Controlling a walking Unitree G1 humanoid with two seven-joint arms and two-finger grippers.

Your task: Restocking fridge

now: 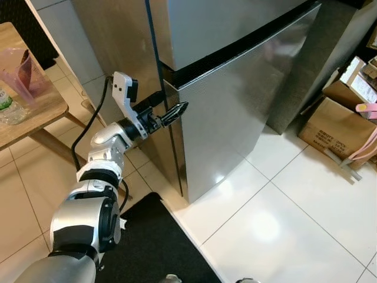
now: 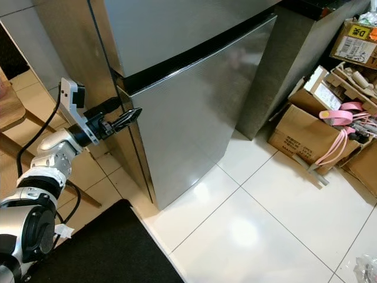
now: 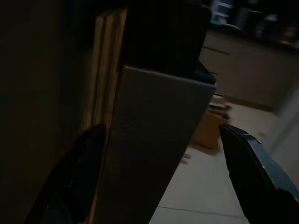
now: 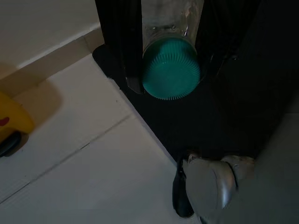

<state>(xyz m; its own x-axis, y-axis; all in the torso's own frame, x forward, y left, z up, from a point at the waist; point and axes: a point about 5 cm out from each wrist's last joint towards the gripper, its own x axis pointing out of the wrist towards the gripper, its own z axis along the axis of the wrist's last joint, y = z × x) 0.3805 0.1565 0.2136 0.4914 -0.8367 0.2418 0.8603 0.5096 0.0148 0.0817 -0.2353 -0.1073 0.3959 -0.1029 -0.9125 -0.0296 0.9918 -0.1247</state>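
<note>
A stainless steel fridge (image 1: 235, 112) stands shut, with a dark seam between its upper door (image 1: 224, 23) and lower door (image 2: 188, 106). My left gripper (image 1: 178, 109) is raised to the top corner of the lower door's near edge. In the left wrist view that gripper (image 3: 161, 135) is open, one finger (image 3: 84, 158) on each side of the door edge (image 3: 149, 154). My right gripper (image 4: 170, 81) hangs low over the black mat, shut on a clear bottle with a green cap (image 4: 171, 68).
A wooden table (image 1: 41, 112) at the left carries a plastic bottle (image 1: 9, 106) and a pink jug (image 1: 23, 73). Cardboard boxes (image 2: 306, 130) crowd the floor at the right. A black mat (image 1: 153, 247) lies at my feet, white tiles beyond it.
</note>
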